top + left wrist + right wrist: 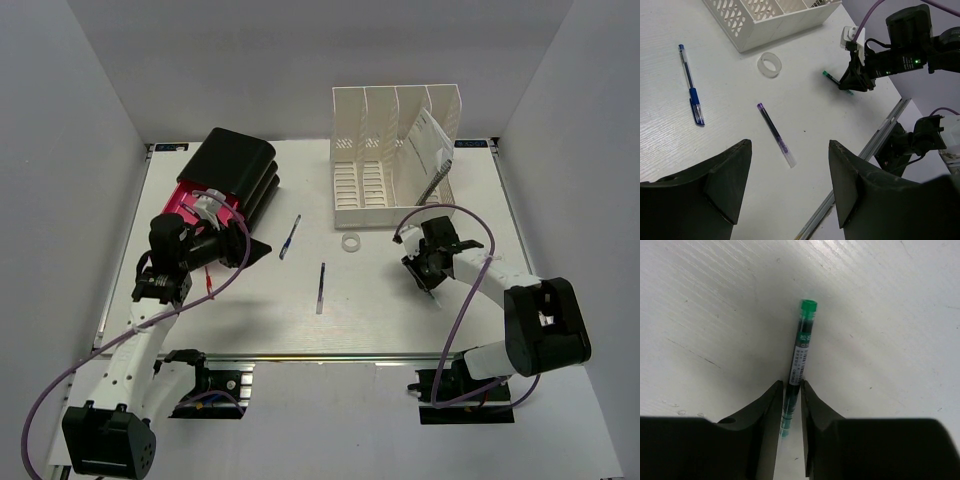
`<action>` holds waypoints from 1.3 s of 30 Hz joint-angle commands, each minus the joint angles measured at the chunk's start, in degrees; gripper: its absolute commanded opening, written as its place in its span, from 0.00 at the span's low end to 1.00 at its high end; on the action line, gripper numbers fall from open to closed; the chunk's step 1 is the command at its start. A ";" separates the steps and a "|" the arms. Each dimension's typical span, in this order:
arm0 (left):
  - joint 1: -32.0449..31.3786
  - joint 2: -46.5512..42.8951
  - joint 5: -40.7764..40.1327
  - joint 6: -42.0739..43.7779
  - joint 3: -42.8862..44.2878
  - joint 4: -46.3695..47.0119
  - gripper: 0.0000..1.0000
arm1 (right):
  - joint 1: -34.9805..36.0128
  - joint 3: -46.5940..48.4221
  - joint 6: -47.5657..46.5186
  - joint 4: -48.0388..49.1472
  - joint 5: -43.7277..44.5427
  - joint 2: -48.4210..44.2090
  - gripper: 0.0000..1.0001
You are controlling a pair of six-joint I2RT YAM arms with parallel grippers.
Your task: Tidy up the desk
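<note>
The white desk (pixel 250 320) holds a blue pen (pixel 290 237), a purple pen (pixel 320 288) and a clear tape roll (pixel 351 243). My right gripper (pixel 428 272) is low over the desk at the right. In the right wrist view the gripper (pixel 791 386) is closing on a green pen (pixel 801 347), whose cap end sticks out ahead of the fingers. My left gripper (pixel 252 248) is open and empty at the left, beside the pencil case. In the left wrist view the gripper (pixel 790 147) faces the purple pen (pixel 775 134), the blue pen (pixel 691 85) and the tape roll (pixel 769 65).
A black and pink pencil case (pixel 235 175) lies open at the back left. A white slotted file rack (pixel 390 150) with papers stands at the back right. A silver rail (pixel 330 358) runs along the near edge. Grey walls surround the desk.
</note>
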 commanded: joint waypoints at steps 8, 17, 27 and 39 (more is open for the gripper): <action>-0.31 -1.49 -0.81 1.23 0.48 -0.09 0.73 | 0.03 -3.18 -5.90 -3.45 -1.20 2.35 0.10; -0.31 -4.03 -1.86 1.58 0.39 0.08 0.73 | 2.83 7.78 -15.30 -13.62 -9.11 -0.37 0.00; -0.31 -13.61 -14.15 1.49 -0.31 -1.58 0.72 | 14.17 39.85 -18.66 -24.36 -15.61 9.72 0.00; 0.84 -23.63 -31.30 0.79 0.39 -6.25 0.72 | 26.91 98.06 -4.33 -24.65 -17.20 42.60 0.00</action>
